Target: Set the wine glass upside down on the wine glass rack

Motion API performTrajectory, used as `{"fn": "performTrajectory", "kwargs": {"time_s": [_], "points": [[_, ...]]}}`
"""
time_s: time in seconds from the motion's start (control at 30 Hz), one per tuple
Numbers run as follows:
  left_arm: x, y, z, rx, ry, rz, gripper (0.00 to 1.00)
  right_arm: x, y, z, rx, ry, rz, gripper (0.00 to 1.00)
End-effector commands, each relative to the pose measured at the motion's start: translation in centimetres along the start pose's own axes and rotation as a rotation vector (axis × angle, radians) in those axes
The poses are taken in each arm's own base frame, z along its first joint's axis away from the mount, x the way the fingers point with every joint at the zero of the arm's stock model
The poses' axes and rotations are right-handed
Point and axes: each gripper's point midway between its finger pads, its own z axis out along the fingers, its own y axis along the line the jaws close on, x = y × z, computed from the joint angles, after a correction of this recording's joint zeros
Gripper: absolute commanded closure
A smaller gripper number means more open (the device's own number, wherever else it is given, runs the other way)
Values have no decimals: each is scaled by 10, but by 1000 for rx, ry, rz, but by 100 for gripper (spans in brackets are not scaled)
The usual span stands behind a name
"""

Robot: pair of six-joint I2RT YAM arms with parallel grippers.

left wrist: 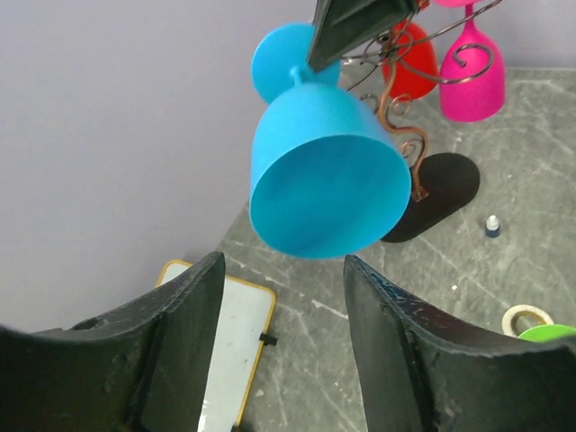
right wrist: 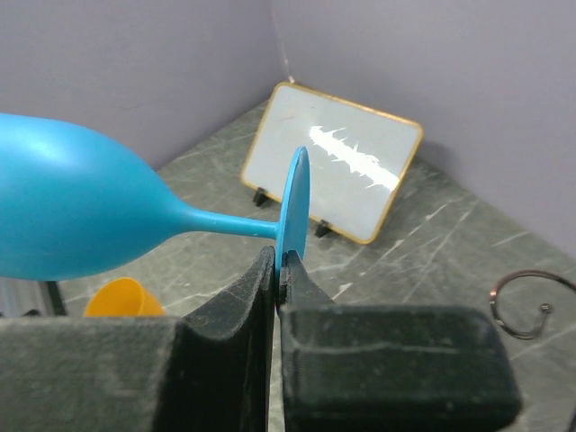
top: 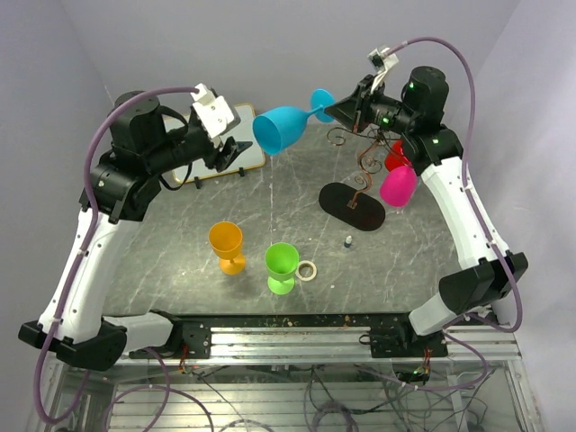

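Note:
My right gripper [top: 337, 107] is shut on the round foot of a blue wine glass [top: 281, 127] and holds it high above the table, lying sideways with the bowl toward the left. In the right wrist view the fingers [right wrist: 261, 279] pinch the edge of the foot of the blue glass [right wrist: 72, 211]. My left gripper [top: 236, 153] is open and empty just left of the bowl; in its wrist view the blue glass [left wrist: 324, 175] hangs beyond the gripper [left wrist: 283, 270]. The wire rack [top: 360, 166] with a black oval base stands at the right and holds a pink glass [top: 398, 186] and a red glass [top: 394, 155] upside down.
An orange glass [top: 227, 246] and a green glass [top: 282, 266] stand upright near the front middle. A tape roll [top: 307, 270] lies beside the green glass and a small bottle [top: 348, 242] near the rack base. A small whiteboard [top: 225, 144] stands at the back left.

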Motion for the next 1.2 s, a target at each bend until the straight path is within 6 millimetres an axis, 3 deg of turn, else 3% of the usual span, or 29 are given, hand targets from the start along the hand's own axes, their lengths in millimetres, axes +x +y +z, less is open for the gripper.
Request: {"fn": "performTrajectory", "kwargs": {"time_s": [0.0, 0.2, 0.37, 0.63, 0.87, 1.17], "points": [[19, 12, -13, -64, 69, 53, 31, -32, -5, -17, 83, -74, -199, 100], [44, 27, -27, -164, 134, 12, 14, -50, -14, -24, 150, -82, -341, 100], [72, 34, -34, -238, 201, -33, 9, -63, -22, -33, 219, -81, -439, 100], [103, 44, -39, -336, 232, -207, 5, -61, -39, -46, 332, -42, -514, 100], [111, 52, -44, -375, 213, -287, 4, -66, -41, -47, 376, -28, -564, 100], [115, 47, -53, -355, 180, -333, 5, -60, -43, -37, 416, 19, -637, 100]]}}
